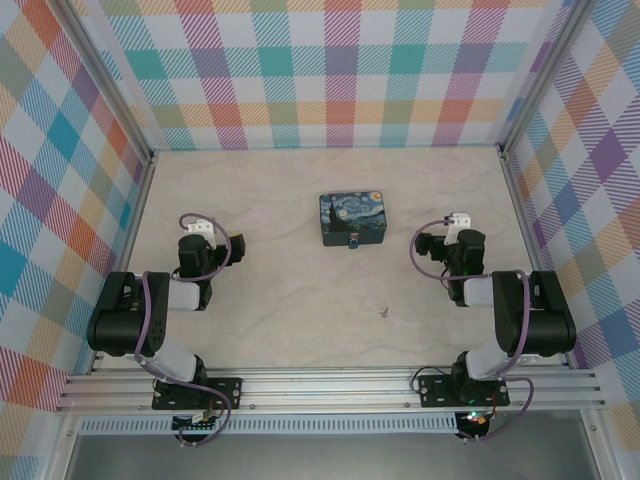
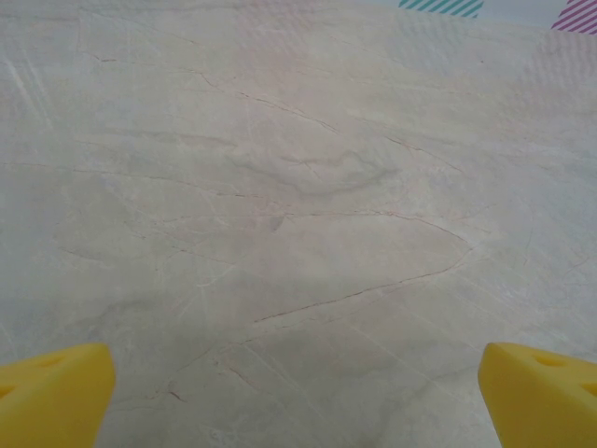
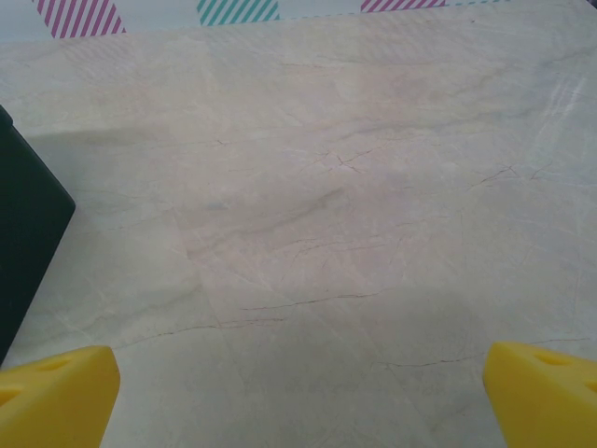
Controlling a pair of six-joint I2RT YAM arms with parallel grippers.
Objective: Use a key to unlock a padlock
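Step in hand: the first one, reaching for the box; nothing is gripped yet and both arms sit folded near their bases.
Left hand [image 2: 298, 397]: spread wide and empty, its yellow fingertips [image 2: 51, 392] at the lower corners of the wrist view, bare worktop [image 1: 280, 300] between them.
Right hand [image 3: 298, 397]: likewise wide and empty, over bare marbled surface, with a dark corner of the box [image 1: 352, 220] at the left edge of its wrist view.
Key, place: lies alone on the worktop, on the near side of the box and well apart from it, closer to the right arm than the left.
Key, look: a tiny dark sliver lying flat; too small to tell which end is the bow.
Padlock [image 1: 354, 242], place: at the middle of the near edge of the swirl-painted box, touching it.
Padlock, look: a very small blue body; the shackle and the keyhole are too small to make out.
Next move, as a judgement: the right hand should move to the right side of the box, as the left goes to its left side.
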